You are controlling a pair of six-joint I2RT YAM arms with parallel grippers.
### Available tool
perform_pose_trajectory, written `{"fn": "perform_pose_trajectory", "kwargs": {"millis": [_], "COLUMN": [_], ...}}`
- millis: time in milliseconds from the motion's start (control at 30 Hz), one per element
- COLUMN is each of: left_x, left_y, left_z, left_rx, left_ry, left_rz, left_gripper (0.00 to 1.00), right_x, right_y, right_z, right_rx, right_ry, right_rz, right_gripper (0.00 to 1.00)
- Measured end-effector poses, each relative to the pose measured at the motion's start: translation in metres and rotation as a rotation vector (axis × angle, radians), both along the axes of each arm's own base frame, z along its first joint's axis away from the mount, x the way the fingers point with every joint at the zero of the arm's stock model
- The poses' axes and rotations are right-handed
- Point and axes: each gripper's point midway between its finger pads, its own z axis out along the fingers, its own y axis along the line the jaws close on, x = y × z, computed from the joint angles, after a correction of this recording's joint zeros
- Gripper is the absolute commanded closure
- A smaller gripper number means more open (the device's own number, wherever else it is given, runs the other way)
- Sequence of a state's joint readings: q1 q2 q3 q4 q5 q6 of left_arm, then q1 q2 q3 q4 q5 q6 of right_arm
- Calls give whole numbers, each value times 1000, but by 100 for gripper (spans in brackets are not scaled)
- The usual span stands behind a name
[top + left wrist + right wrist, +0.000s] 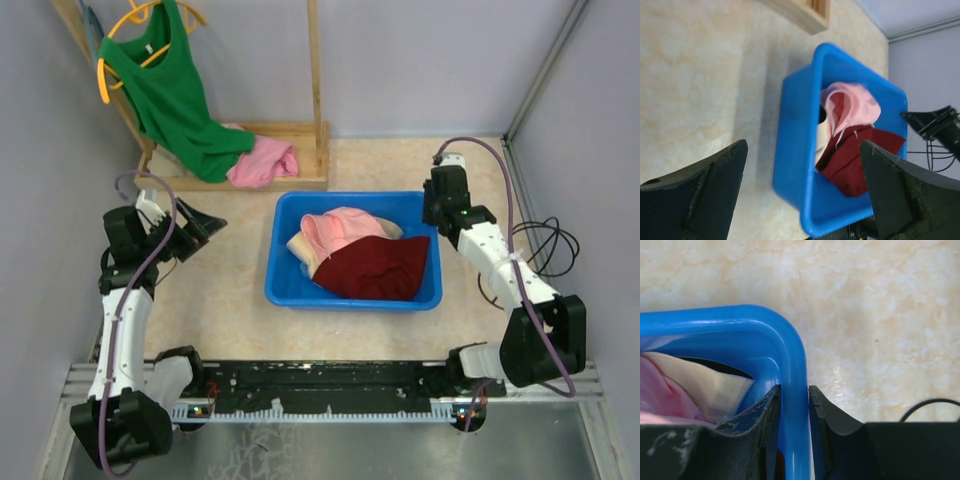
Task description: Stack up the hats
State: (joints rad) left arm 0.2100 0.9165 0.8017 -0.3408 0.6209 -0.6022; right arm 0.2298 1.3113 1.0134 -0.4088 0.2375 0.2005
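Two robot arms stand bolted at the near edge of a pale, marbled worktop, one on each side of a blue plastic bin that holds the hats. The left claw hangs above the bare worktop just left of the bin, its fingers spread wide and holding nothing. Its wrist camera looks between them into the bin.

The right claw is at the bin's right wall, near the far right corner. The right wrist view shows its fingers pinching the rounded blue rim, one inside the bin and one outside. A black cable lies coiled on the worktop beside that arm.

Three hats lie bunched together in the bin. The dark red hat is nearest and spreads towards the right wall. The pink hat lies crumpled behind it, partly on top, and the beige hat shows at the left, under the pink one. The beige hat also reaches the corner close to the pinched rim.

At the back, well apart from the bin, a green sleeveless shirt hangs from a yellow hanger on a wooden rack. Its hem touches a bright pink cloth heaped on the rack's base.
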Motion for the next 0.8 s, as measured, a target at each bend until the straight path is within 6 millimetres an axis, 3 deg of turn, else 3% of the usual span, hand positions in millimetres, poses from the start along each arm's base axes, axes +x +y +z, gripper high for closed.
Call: {"fn": "perform_pose_trajectory", "kwargs": {"millis": [233,433,567,700,800], "left_x": [-27,-37,-45,-54,-60], "left_y": [-8,-18,-37,-61,-81], "left_z": [-63,-83,-95,-109,-122], "left_rx": [-19,-28,-23,-16,2], "left_ry": [158,204,224,254,284], "left_rz": [-24,-57,-116,-173,-210], "left_gripper": [1,3,9,10,10], "right_x": [9,7,-17,-46,-74], "right_y": [-15,-16,-12,21,51], "right_z": [-4,0,31,72,81], "right_rx": [-58,-47,-13,58,130], "right_ry": [-6,-34,-109,-215,-218], "right_rz": [-42,-52,-46,39,122], "right_gripper": [63,64,63,61,61]}}
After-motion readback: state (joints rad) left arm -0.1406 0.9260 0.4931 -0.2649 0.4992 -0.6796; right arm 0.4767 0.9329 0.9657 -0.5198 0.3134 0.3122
